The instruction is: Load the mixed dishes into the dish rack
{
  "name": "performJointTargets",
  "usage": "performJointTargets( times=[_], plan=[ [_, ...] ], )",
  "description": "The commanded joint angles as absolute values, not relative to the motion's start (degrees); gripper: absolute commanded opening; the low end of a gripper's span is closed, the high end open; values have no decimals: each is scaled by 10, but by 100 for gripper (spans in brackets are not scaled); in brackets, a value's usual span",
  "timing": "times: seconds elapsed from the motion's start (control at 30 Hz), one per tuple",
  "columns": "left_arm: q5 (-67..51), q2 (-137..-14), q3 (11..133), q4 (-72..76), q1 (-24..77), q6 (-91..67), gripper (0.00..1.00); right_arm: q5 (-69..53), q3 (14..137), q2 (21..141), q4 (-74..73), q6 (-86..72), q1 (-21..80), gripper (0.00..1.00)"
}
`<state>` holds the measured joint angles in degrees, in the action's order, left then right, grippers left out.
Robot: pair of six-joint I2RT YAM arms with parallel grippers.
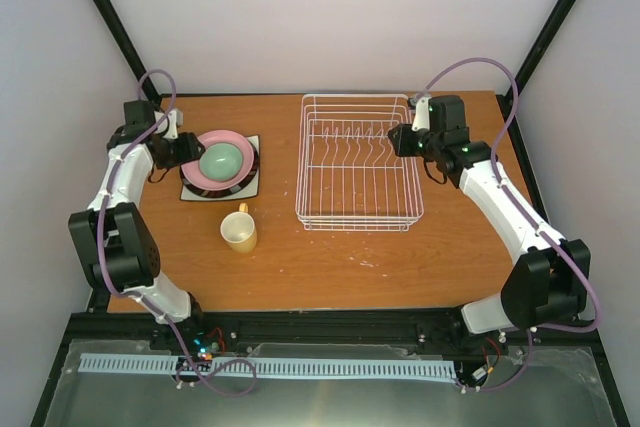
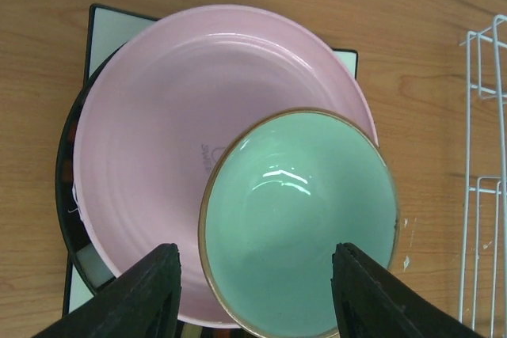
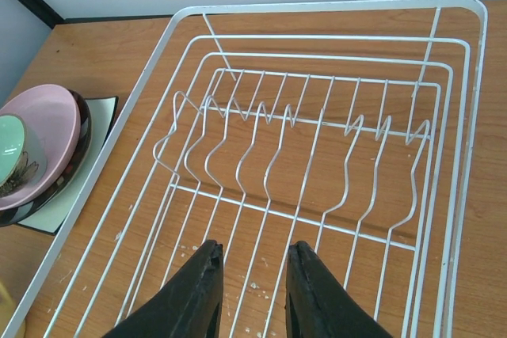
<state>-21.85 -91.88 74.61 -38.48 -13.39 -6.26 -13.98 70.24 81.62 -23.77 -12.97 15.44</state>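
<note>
Top external: high, behind the arm bases, tilted down, far enough to frame the whole table [image 1: 330, 257]. Left wrist: very close, near straight down on pale green bowl [image 2: 297, 219] and pink plate [image 2: 150, 132], left end effector [image 2: 255, 255] at bottom edge. Right wrist: low, oblique across dish rack [image 3: 310, 124], right end effector [image 3: 256, 249] at bottom. Both wrist views catch bowl, pink plate and rack; top covers both.

desk [image 1: 330, 252]: brown wood, pale specks on it by the rack | dish rack [image 1: 355, 162]: white wire, standing on the desk just below and ahead of the right gripper [image 1: 399, 140] | cream square plate [image 1: 250, 187]: flat on the desk under the left gripper [image 1: 188, 150], at the bottom of a stack | yellow mug [image 1: 239, 231]: upright on bare wood, near the left gripper, apart from plate and rack
</note>
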Motion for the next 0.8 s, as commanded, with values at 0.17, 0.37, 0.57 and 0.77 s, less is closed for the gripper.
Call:
performJointTargets(
  times=[0.17, 0.37, 0.57, 0.77],
  plan=[
    [-180, -954, 741, -397, -123, -55, 53, -142, 710, 808, -247, -120, 160, 21],
    [-169, -985, 739, -392, -109, -54, 53, -139, 709, 802, -249, -122, 159, 22],
    [-158, -1008, 750, -391, -84, -54, 50, -134, 706, 803, -252, -123, 160, 22],
    [-162, -1029, 749, -387, -83, -52, 27, -129, 709, 804, -260, -121, 160, 22]
  ],
)
